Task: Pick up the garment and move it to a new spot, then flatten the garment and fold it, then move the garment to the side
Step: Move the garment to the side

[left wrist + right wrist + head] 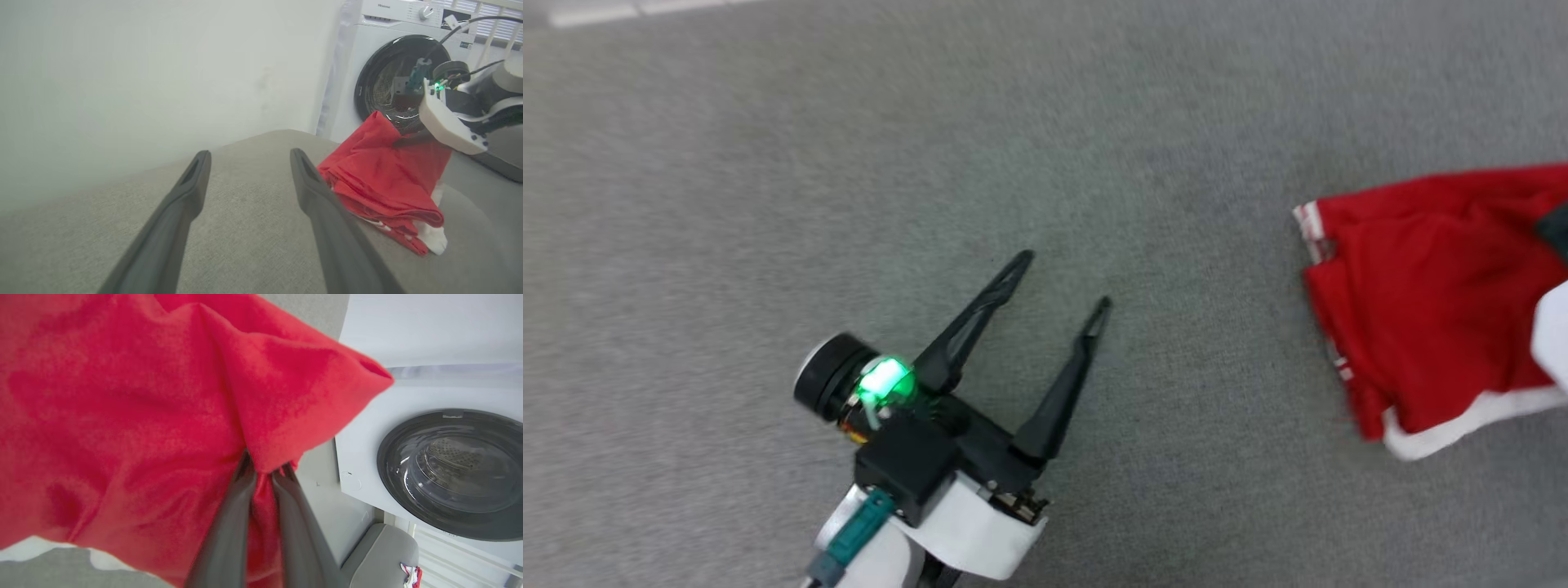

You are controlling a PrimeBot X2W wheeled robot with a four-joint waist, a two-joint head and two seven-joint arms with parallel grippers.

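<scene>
Hanging from the right gripper [265, 465], the garment [380, 183] drapes downward.

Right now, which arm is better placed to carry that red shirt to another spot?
Probably the right. The right gripper is shut on a fold of the garment. The left gripper is open over the grey surface, apart from it.

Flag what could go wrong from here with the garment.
1. The right tool pinches only a small fold of the garment, so the cloth may slip out.
2. The rest lies bunched on the grey surface and may drag and land crumpled.
3. The left tool is open and apart from it, offering no backup.
</scene>
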